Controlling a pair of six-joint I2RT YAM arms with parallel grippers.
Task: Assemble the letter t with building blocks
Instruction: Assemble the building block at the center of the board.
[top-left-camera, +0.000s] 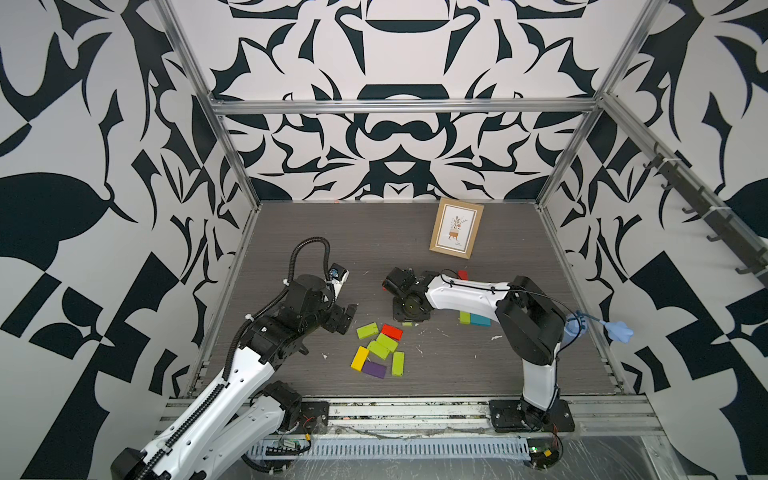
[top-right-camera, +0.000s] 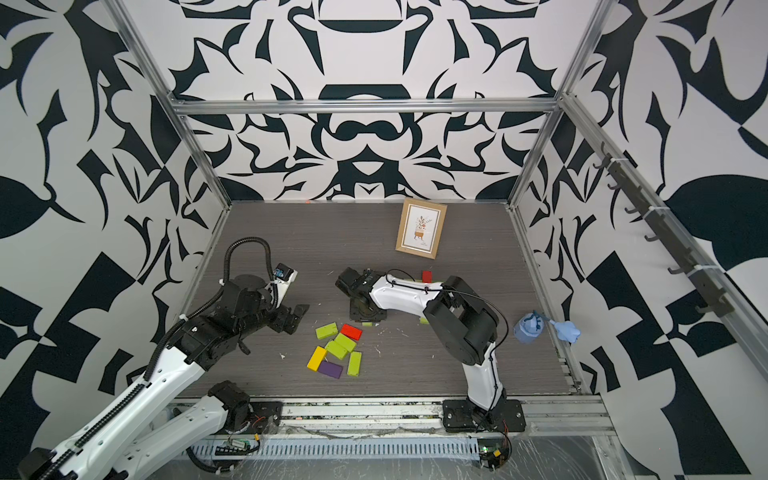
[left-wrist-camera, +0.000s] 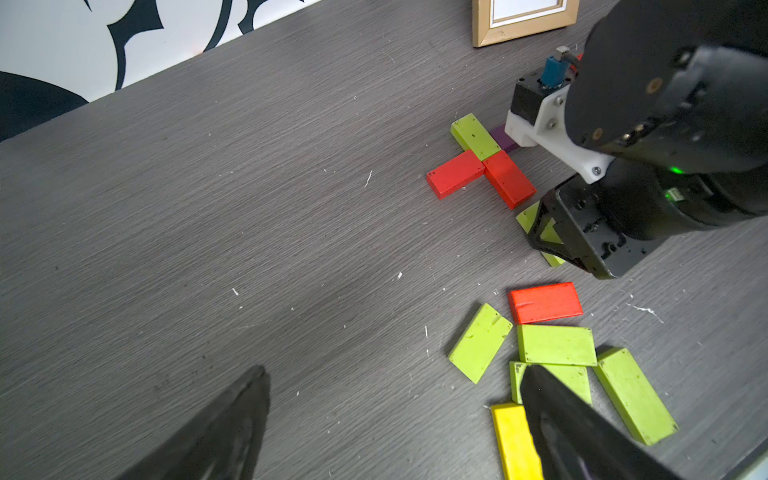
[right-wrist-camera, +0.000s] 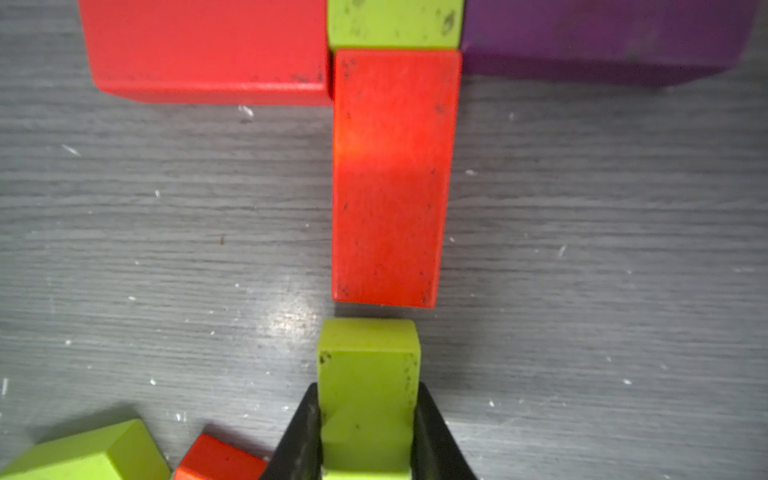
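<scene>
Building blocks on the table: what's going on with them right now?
A t is partly laid out: a lime green block and a red block lie end to end as the upright, with a second red block and a purple block out to either side. The right arm holds another green block in shut jaws, in line with the upright's red end, a small gap between. The left arm, jaws open, hovers near the loose pile.

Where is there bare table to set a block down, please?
Bare: the wide stretch between picture frame, back wall and left gripper. Crowded: the loose pile, and the half-built letter where the right gripper holds a green block.
</scene>
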